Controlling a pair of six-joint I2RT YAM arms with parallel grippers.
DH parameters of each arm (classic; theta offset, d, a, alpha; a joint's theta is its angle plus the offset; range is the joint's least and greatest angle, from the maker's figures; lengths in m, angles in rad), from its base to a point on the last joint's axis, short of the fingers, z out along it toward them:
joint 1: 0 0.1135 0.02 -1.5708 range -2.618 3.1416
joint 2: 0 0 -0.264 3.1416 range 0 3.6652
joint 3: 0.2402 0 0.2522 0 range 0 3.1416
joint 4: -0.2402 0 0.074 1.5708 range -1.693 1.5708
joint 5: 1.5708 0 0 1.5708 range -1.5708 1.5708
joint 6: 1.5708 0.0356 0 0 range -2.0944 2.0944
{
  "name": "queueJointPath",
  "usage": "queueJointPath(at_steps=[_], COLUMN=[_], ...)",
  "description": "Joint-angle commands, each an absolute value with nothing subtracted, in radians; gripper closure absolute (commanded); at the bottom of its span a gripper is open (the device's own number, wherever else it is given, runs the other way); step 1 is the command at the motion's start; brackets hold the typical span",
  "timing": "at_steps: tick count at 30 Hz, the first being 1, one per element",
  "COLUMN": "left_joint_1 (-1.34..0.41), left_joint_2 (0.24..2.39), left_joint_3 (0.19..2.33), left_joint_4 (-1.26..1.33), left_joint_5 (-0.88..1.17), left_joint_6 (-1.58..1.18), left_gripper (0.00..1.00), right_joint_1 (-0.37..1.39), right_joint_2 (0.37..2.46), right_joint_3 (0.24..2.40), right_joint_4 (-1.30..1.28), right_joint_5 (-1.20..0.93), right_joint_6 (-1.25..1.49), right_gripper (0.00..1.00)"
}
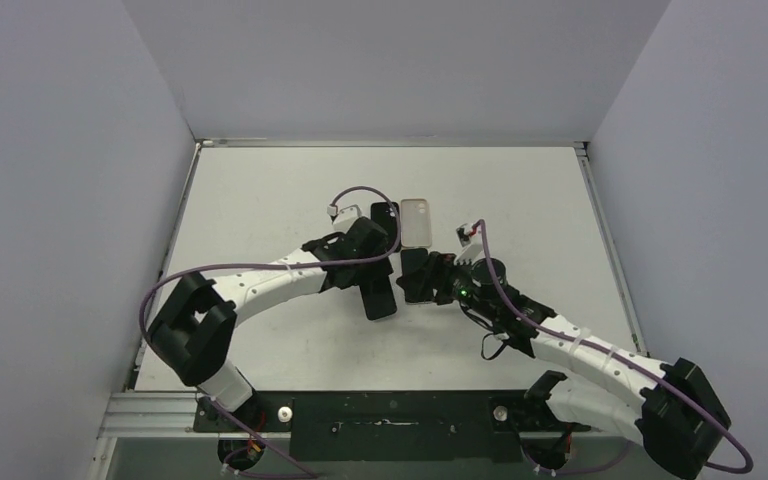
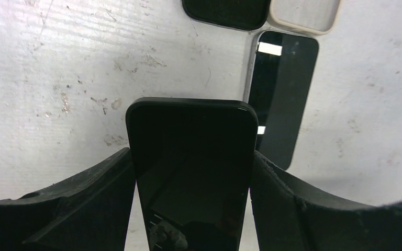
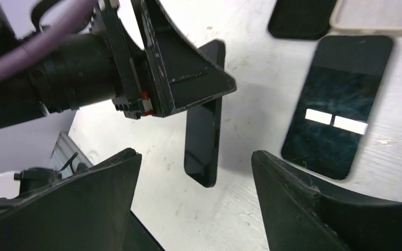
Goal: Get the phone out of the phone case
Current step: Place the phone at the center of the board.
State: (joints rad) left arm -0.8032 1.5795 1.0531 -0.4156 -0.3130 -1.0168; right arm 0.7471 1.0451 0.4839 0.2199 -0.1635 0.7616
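My left gripper (image 1: 368, 262) (image 2: 190, 154) is shut on a black phone (image 2: 191, 172) (image 1: 380, 298), gripping its long sides and holding it above the table; the right wrist view shows this phone (image 3: 204, 141) hanging clear of the surface. I cannot tell whether a case is on it. A second black phone (image 2: 280, 110) (image 3: 337, 104) (image 1: 410, 262) lies flat, screen up, just to the right. A black case (image 2: 225, 10) (image 3: 301, 18) (image 1: 385, 215) and a beige case (image 2: 303, 13) (image 3: 377, 15) (image 1: 416, 222) lie beyond. My right gripper (image 1: 430, 280) (image 3: 194, 157) is open and empty, beside the held phone.
The white table (image 1: 260, 200) is scuffed and walled on three sides. The two arms nearly meet at the middle of the table. A metal rail (image 1: 160, 410) runs along the near edge.
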Motion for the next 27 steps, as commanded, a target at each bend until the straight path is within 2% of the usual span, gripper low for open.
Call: queueJointPath(at_steps=[1, 6, 15, 21, 27], left_joint_1=[-0.804, -0.801, -0.79, -0.773, -0.764], left_joint_2=[1.662, 1.802, 2.009, 2.081, 2.093], left_joint_3=[1.178, 1.293, 1.454, 1.51, 1.525], left_joint_4=[-0.484, -0.55, -0.582, -0.609, -0.616], left_joint_5=[-0.353, -0.363, -0.311, -0.3, -0.282], left_joint_6=[-0.892, -0.823, -0.75, -0.733, -0.727], left_gripper=[0.83, 0.82, 0.76, 0.63, 0.42], right_joint_1=[0.668, 0.578, 0.559, 0.555, 0.555], right_joint_2=[0.945, 0.833, 0.734, 0.703, 0.705], right_joint_3=[0.476, 0.466, 0.497, 0.488, 0.488], right_joint_4=[0.129, 0.009, -0.152, -0.179, -0.18], right_joint_5=[-0.092, -0.019, 0.149, 0.167, 0.173], right_joint_6=[0.728, 0.681, 0.64, 0.636, 0.632], right_gripper=[0.18, 0.14, 0.12, 0.12, 0.12])
